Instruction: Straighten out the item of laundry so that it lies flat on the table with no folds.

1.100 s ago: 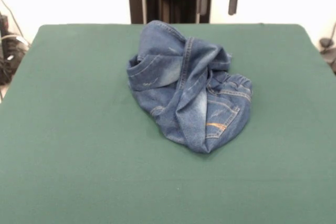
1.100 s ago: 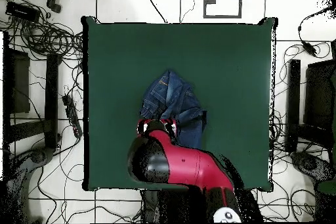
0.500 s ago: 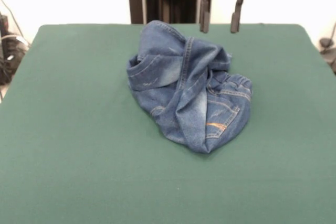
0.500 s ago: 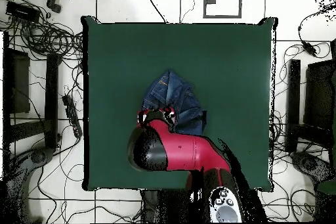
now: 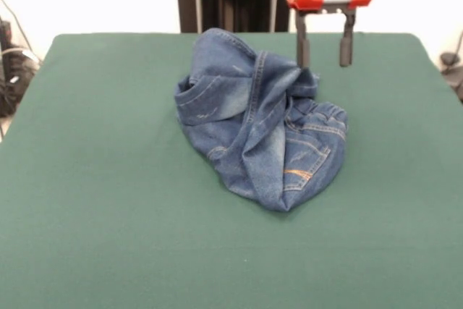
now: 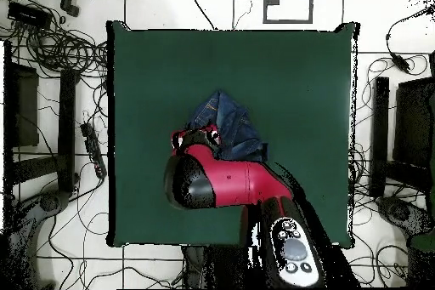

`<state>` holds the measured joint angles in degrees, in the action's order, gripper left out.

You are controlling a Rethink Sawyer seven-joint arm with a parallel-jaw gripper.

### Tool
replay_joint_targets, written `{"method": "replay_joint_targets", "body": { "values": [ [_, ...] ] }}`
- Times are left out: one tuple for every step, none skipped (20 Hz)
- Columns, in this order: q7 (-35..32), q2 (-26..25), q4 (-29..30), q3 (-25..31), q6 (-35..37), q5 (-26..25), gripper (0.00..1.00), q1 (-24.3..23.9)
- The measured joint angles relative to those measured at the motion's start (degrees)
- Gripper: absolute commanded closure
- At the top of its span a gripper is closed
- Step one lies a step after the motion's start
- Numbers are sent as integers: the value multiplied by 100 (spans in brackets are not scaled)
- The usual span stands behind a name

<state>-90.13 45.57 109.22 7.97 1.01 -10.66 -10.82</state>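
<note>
I'm seeing blue denim jeans (image 5: 260, 128) with faded whitish patches and orange pocket stitching. Table (image 5: 108, 200) is plain dark green, gripper (image 5: 325, 50) dark grey under a red housing.

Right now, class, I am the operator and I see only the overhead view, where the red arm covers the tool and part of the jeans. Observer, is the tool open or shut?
Observer: Open. In the front view the tool shows its two fingers apart, with nothing between them.
Operator: Is it gripping the jeans?
Observer: No. It hangs at the far edge of the jeans. I cannot tell whether one finger brushes the cloth.
Operator: How do the jeans lie?
Observer: Bunched in a raised heap on the table, with the gathered waistband showing on the side below the tool.
</note>
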Motion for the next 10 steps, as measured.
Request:
{"method": "replay_joint_targets", "body": {
  "values": [
    [0, -75, -19, 41, -97, -40, 0, -5],
    [0, -115, -28, 65, -139, -63, 0, -12],
    [0, -216, -48, 137, -208, -107, 0, -44],
    [0, -259, -54, 181, -227, -127, 0, -68],
    [0, -368, -69, 301, -249, -162, 0, -142],
    [0, -433, -77, 366, -254, -181, 0, -189],
    [0, -530, -90, 449, -253, -208, 0, -257],
    [0, -593, -101, 484, -254, -230, 0, -292],
    [0, -683, -118, 518, -253, -264, 0, -328],
    [0, -739, -132, 532, -254, -293, 0, -340]
  ]
}}
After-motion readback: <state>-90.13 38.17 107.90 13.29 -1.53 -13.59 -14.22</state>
